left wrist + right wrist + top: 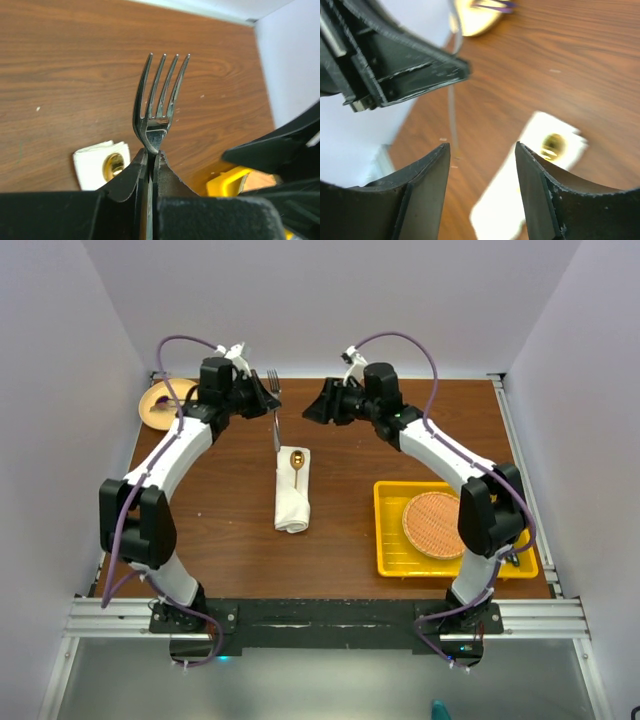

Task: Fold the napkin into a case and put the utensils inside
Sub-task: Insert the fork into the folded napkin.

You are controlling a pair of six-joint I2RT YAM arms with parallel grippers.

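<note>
Brown wooden table (350,455) under both my arms. Cream-white cloth napkin (292,498), folded into a narrow rectangular case, lies flat just on the base side of my left gripper (151,157). It sits well in from the table's edges, with open wood along both long sides.

Left gripper is clamped tight on a slim shiny metal fork (160,92), tines pointing away from the wrist. Right gripper (482,150) faces it, fingers apart, nothing between them.

Small gold round-bowled spoon (297,458) shows its bowl at the case's far end, handle in view on the cloth. The fork handle does not touch the case.
</note>
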